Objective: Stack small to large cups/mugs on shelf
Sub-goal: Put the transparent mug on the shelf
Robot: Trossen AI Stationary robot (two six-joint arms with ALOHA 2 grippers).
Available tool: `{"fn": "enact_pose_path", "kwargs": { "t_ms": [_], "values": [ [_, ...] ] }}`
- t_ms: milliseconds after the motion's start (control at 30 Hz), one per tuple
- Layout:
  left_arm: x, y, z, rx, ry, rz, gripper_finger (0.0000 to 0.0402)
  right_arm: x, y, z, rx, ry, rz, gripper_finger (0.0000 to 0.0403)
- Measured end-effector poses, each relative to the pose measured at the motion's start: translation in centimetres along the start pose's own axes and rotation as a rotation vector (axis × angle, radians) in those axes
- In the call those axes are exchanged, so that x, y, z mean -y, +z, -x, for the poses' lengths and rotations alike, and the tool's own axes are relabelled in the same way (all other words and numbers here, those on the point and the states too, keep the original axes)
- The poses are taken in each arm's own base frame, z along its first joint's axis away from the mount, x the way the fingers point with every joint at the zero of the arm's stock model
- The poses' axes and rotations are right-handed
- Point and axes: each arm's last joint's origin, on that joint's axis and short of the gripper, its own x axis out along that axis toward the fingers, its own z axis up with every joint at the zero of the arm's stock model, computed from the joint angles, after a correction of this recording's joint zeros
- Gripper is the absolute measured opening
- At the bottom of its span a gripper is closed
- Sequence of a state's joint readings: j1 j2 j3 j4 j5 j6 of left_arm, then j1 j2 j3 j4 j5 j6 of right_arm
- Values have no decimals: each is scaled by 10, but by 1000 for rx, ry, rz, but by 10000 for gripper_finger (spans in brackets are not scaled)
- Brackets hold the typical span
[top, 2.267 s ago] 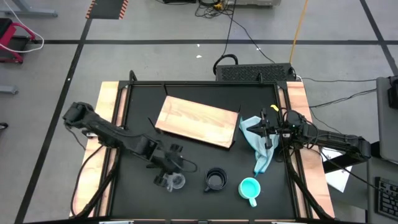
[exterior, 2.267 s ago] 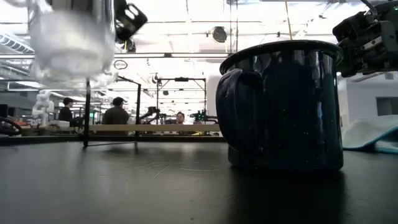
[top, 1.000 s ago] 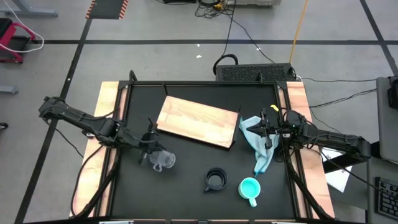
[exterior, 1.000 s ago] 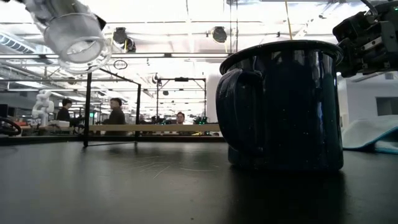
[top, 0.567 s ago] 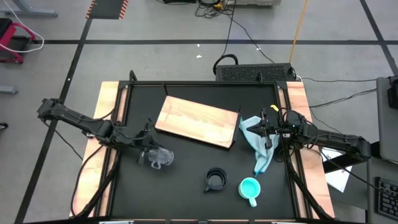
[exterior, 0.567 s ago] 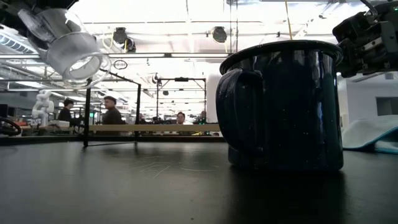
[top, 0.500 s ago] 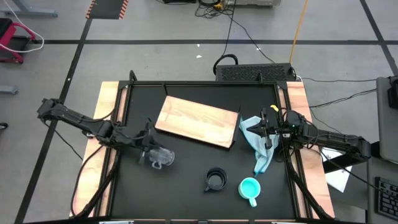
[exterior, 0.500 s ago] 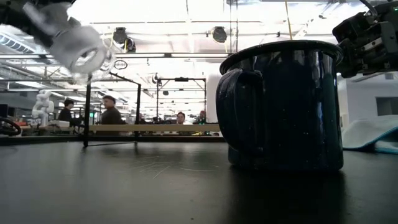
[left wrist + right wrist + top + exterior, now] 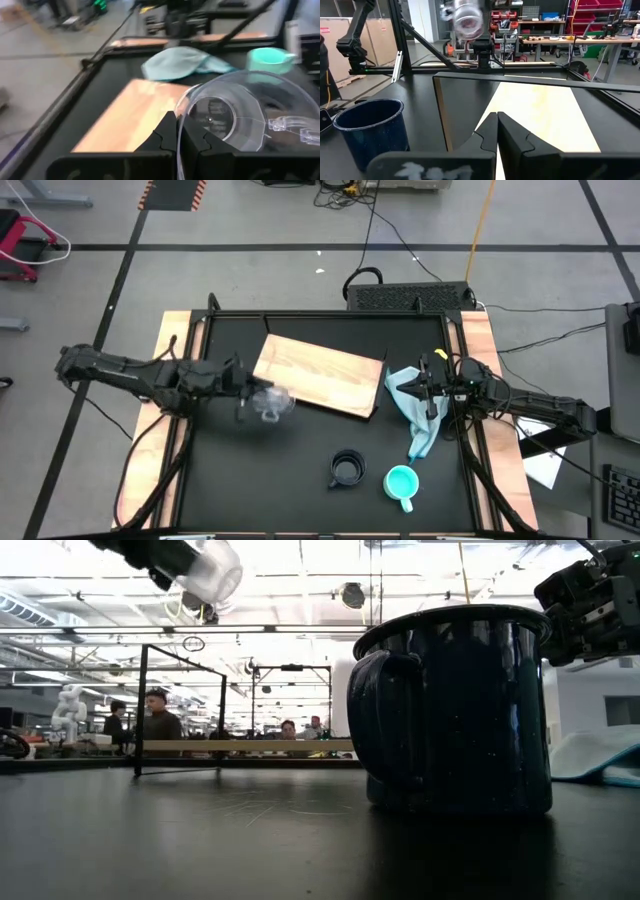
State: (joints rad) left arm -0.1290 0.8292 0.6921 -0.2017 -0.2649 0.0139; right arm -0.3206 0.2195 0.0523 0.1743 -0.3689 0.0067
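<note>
My left gripper (image 9: 246, 394) is shut on the small clear glass cup (image 9: 270, 402), held in the air just off the near left corner of the light-brown wooden shelf board (image 9: 318, 375). The cup also shows high in the low view (image 9: 210, 570). The black mug (image 9: 346, 469) and the turquoise mug (image 9: 401, 483) stand on their bases on the black tabletop, near the front. My right gripper (image 9: 428, 390) is shut and empty, over the pale blue cloth (image 9: 415, 410) at the right. My left gripper (image 9: 179, 131) pinches the cup's rim (image 9: 181, 112), one finger inside the mouth and one outside the wall. The fingers come about level from the table's left. The cup is lifted clear and lies on its side, its mouth toward the gripper and its base (image 9: 215, 117) toward the right.
The board lies aslant at the table's far middle. The cloth lies between the board and the right rail. Pale wooden rails (image 9: 172, 350) run along both sides. Bare black tabletop (image 9: 230, 480) lies in front of the board, left of the black mug.
My left gripper has carried the glass cup up and toward the table's far edge, closing on the board's near left corner. The cup has turned with it, from base slanting down toward the near edge to lying sideways. It stays held and clear of the table.
</note>
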Motion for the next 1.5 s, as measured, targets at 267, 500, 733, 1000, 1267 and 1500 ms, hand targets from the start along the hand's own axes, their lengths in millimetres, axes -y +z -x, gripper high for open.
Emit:
{"fn": "enact_pose_path", "kwargs": {
  "t_ms": [267, 500, 733, 1000, 1267, 1500],
  "values": [
    [-37, 48, -13, -169, 5, -2, 0, 0, 0, 0, 0, 0, 0, 0],
    [-60, 63, -53, -383, -58, -35, 0, 0, 0, 0, -1, 0, 0, 0],
    [-78, 59, -90, -613, -92, -112, 0, 0, -1, 0, -9, 0, -3, 0],
    [-98, 46, -114, -761, -113, -138, 0, 0, -3, 0, -30, 0, -8, 0],
    [-108, 33, -117, -841, -121, -128, 0, 0, -3, 0, -32, -1, -8, 0],
    [-106, 30, -117, -842, -175, -119, 0, 0, -3, 0, -34, 0, -9, 0]
  ]
}}
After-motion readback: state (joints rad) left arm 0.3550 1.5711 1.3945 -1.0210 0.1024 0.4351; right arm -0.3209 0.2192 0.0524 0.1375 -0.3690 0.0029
